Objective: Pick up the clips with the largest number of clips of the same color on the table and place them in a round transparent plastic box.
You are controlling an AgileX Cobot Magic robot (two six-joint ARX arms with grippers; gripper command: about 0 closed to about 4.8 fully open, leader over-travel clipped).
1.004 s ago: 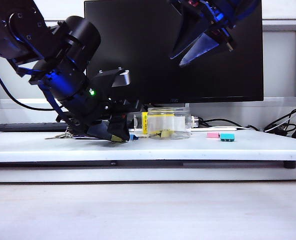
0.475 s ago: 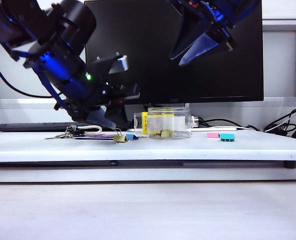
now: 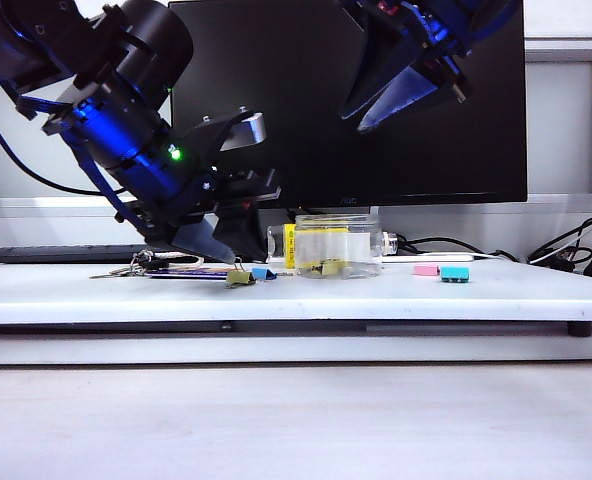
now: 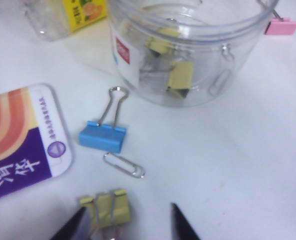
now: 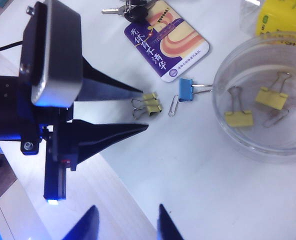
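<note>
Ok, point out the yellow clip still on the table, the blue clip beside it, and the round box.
yellow clip (image 5: 152,103): right wrist view, its body.
blue clip (image 4: 102,136): left wrist view, its body.
round box (image 5: 223,127): right wrist view, near rim.

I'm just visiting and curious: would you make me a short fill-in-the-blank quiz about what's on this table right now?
1. The round transparent plastic box already holds ____ yellow clips.
2. One yellow clip lies on the table in front of the open ____ gripper.
3. Beside the paper clip lies a binder clip coloured ____.
4. The right gripper hangs high, holding ____.

Missing words: two; left; blue; nothing
</note>
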